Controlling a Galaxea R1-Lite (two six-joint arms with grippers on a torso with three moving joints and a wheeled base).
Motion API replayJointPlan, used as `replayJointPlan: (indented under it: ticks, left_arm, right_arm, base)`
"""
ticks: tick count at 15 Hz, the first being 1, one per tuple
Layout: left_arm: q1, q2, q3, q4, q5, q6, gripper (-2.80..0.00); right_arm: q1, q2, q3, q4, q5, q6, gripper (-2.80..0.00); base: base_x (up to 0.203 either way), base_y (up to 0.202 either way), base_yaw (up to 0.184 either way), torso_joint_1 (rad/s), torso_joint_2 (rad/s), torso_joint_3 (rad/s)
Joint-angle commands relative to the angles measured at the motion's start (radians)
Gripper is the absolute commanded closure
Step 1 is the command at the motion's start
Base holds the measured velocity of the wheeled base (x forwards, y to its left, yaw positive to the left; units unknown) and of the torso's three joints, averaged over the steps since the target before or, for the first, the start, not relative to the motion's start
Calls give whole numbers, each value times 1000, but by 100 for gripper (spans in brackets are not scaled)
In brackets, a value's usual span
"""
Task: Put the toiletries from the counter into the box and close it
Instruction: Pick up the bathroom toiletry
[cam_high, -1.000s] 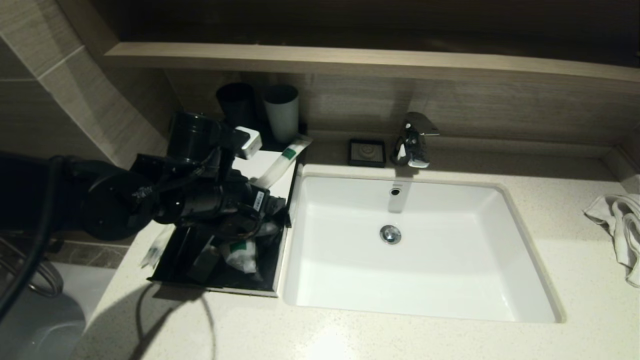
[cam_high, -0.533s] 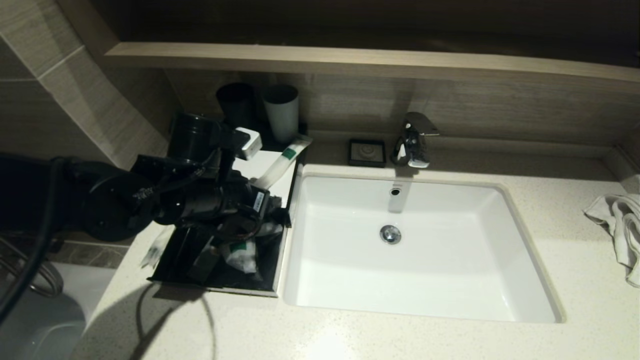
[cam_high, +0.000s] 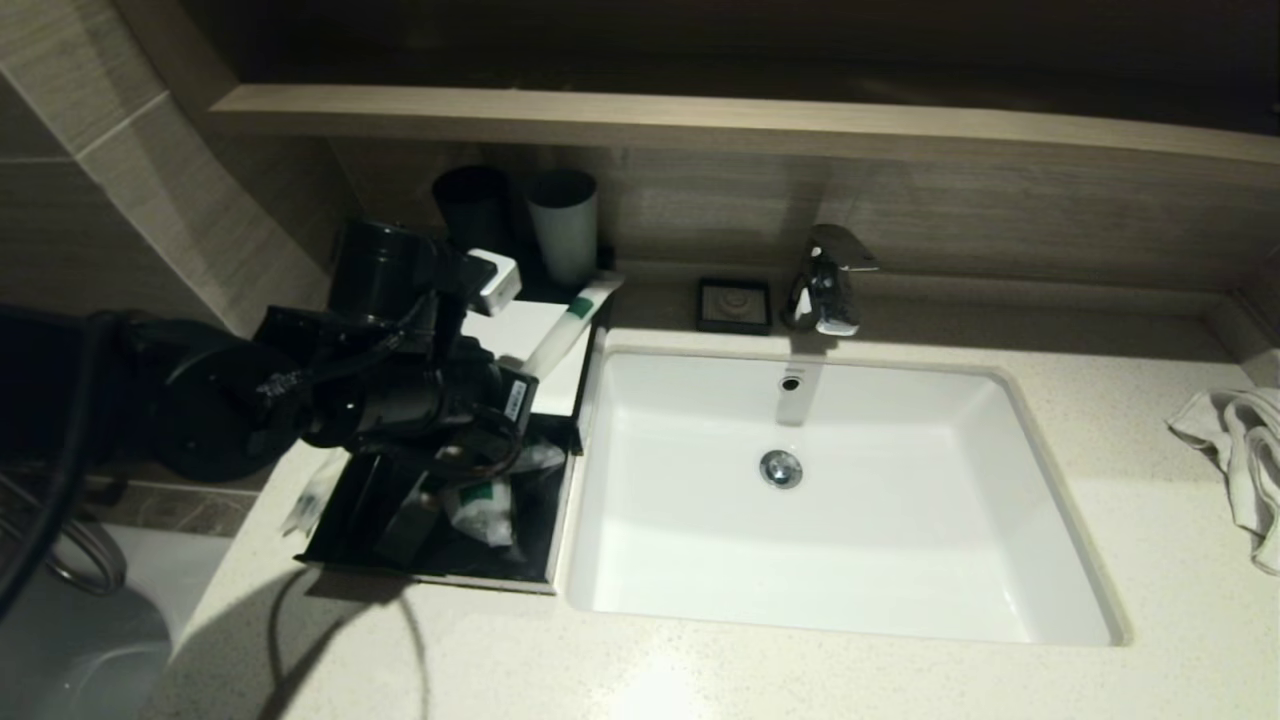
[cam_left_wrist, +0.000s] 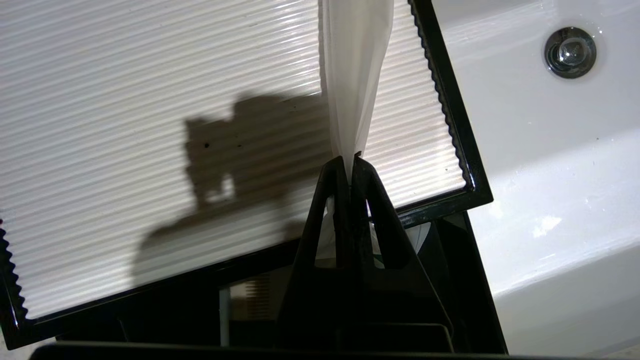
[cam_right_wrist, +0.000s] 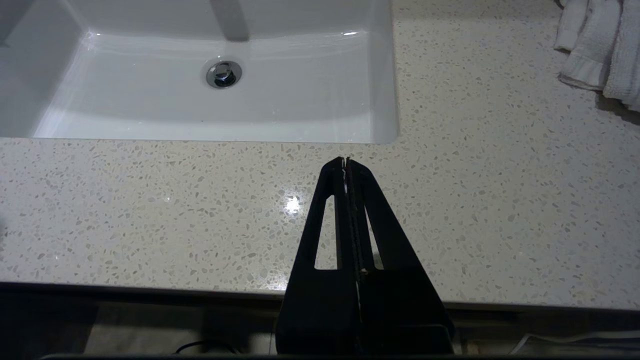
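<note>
The fingers (cam_left_wrist: 337, 200) of the left gripper (cam_left_wrist: 351, 159) are pressed together on the end of a long slim sachet (cam_left_wrist: 356, 75), as seen in the left wrist view, where the thin white plastic is pinched at the very tips and stretches away across the ribbed white top panel of the box (cam_left_wrist: 150, 100). Beyond the fingers the black drawer (cam_left_wrist: 465, 270) is seen pulled out below the panel's edge, with the white sink (cam_left_wrist: 550, 150) alongside and its drain (cam_left_wrist: 570, 52) in the corner of the picture. In the head view, the left gripper (cam_high: 535, 385) is found low over the box (cam_high: 520, 335) at the left of the sink (cam_high: 830, 490), and the long sachet (cam_high: 570, 322) is seen lying slantwise across the panel's right side, green band up near the back. The open drawer (cam_high: 545, 540) is shown in front, holding a short crumpled sachet (cam_high: 482, 505) with a green label, and another slim sachet (cam_high: 310, 495) is glimpsed on the counter (cam_high: 700, 670) just left of the drawer. Two cups (cam_high: 520, 225) are stood behind the box, a small black soap dish (cam_high: 734, 305) and the tap (cam_high: 828, 280) behind the sink, a towel (cam_high: 1240, 450) far right. In the right wrist view, the right gripper (cam_right_wrist: 346, 161) is held closed, fingertips together, parked over the speckled counter (cam_right_wrist: 150, 210) in front of the sink (cam_right_wrist: 300, 100).
</note>
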Motion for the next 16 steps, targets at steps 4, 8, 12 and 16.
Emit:
replayJointPlan:
  ticks: [4, 8, 12, 16]
  left_arm:
    - [1, -24, 15, 0, 2, 2, 0]
    - [2, -91, 34, 9, 5, -1, 0]
    - [10, -183, 101, 11, 68, -9, 0]
    - [59, -301, 149, 84, 83, -13, 0]
  right_arm:
    - [0, 0, 0, 0, 0, 0, 0]
    - [0, 0, 0, 0, 0, 0, 0]
    - [0, 0, 0, 0, 0, 0, 0]
    - [0, 1, 0, 0, 0, 0, 0]
  base:
    - [0, 0, 0, 0, 0, 0]
    - [0, 0, 0, 0, 0, 0]
    - [0, 0, 0, 0, 0, 0]
    - [0, 0, 0, 0, 0, 0]
